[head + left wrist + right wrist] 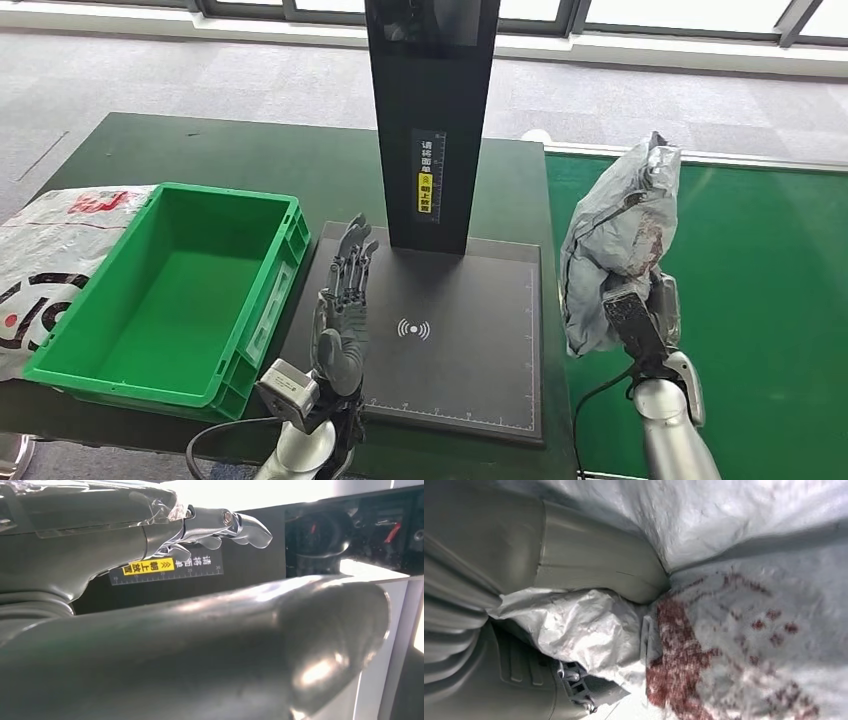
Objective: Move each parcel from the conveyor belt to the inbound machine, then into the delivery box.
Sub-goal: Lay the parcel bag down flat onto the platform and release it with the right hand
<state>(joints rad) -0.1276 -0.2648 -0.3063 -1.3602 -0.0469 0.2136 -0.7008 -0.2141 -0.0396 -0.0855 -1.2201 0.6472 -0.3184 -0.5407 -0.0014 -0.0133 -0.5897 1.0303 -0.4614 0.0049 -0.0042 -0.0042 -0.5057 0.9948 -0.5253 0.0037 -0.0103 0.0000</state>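
Note:
A crumpled grey plastic parcel with a reddish print is held upright above the edge between the green conveyor belt and the black inbound machine. My right hand grips its lower part; in the right wrist view the thumb presses into the parcel. My left hand hovers over the left side of the scanner plate, fingers stretched forward and apart, holding nothing. In the left wrist view its fingers point at the machine's black post. The green delivery box stands empty at the left.
The machine's tall black post with a yellow label rises at the back of the plate. A white plastic bag with red and black print lies left of the box. The dark green table ends near the front.

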